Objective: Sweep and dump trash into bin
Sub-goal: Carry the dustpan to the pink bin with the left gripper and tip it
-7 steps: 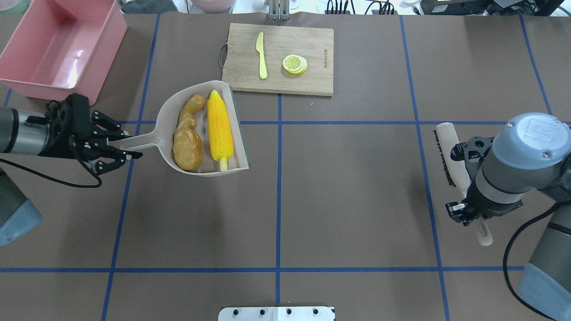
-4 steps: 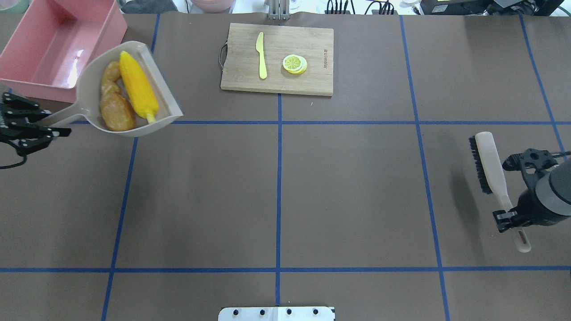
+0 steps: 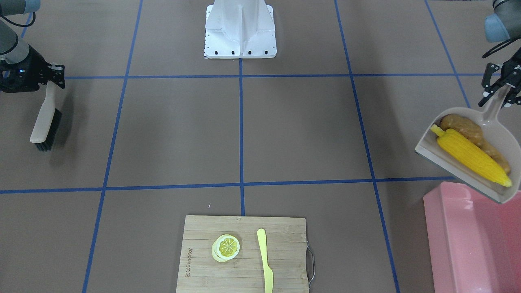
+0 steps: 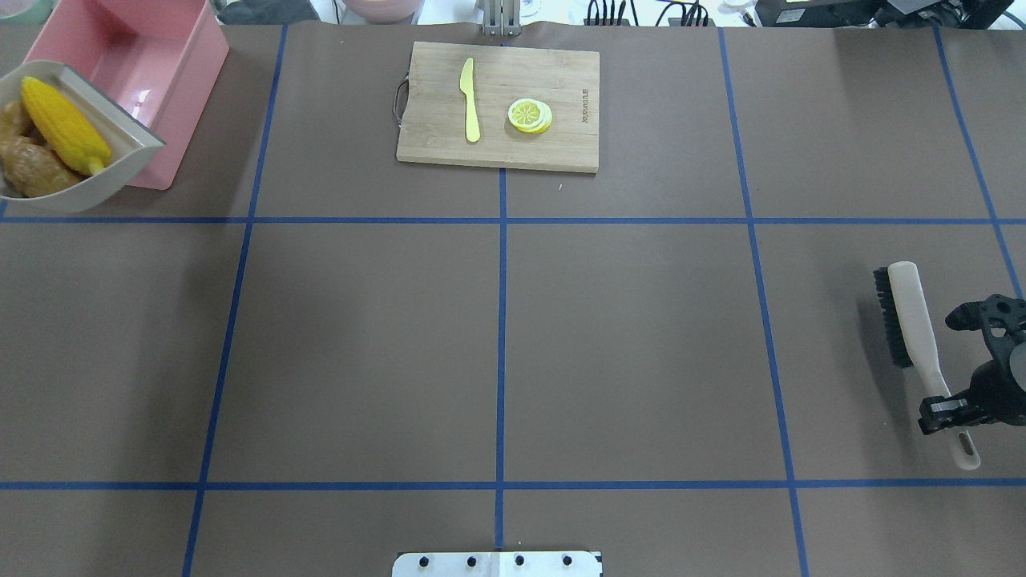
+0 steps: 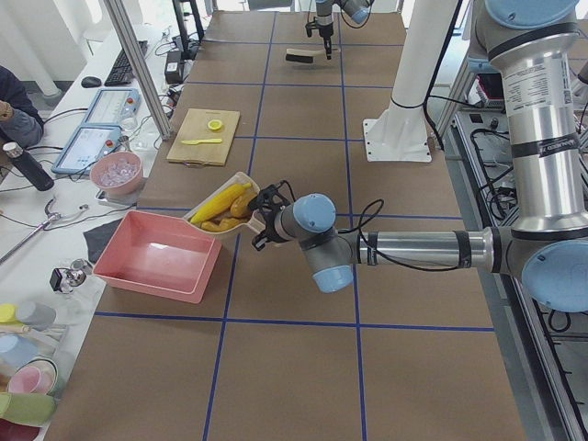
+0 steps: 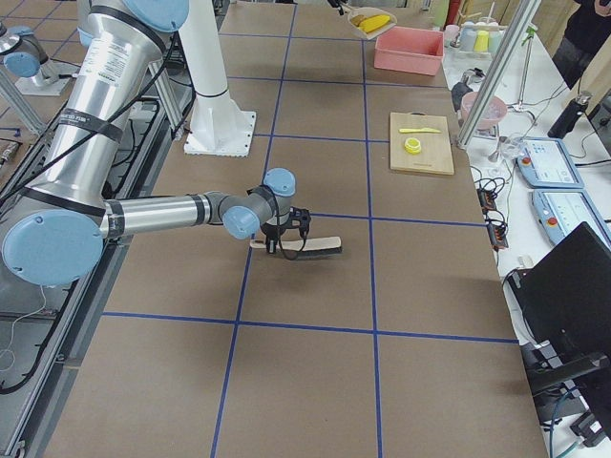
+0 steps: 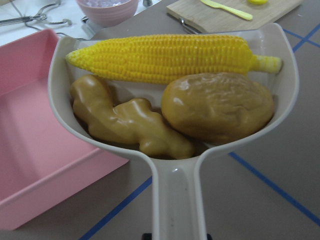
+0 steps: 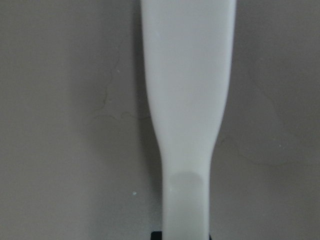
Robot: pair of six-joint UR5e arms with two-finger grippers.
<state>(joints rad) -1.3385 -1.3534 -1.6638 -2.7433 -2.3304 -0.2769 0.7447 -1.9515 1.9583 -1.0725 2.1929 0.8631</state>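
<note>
A beige-grey dustpan (image 3: 506,138) hangs tilted in the air at the near corner of the pink bin (image 3: 456,236), and its lip overlaps the bin's rim. The trash lies in it: corn cob (image 7: 165,57), brown potato (image 7: 217,107) and ginger root (image 7: 125,122). My left gripper (image 3: 498,91) is shut on the dustpan's handle (image 7: 177,200); it is out of the overhead view. Far to the right my right gripper (image 4: 950,409) is shut on the handle of a brush (image 4: 910,312), which is low over the table with its bristles to the left.
A wooden cutting board (image 4: 433,96) at the back centre carries a pale yellow knife (image 4: 470,100) and a lemon slice (image 4: 529,114). The robot's white base plate (image 4: 497,563) is at the front edge. A pink bowl (image 5: 117,171) stands beyond the table's edge near the bin.
My left arm has carried the loaded dustpan further left and back, up to the bin's corner. My right arm has drawn the brush a little right and toward the robot.
</note>
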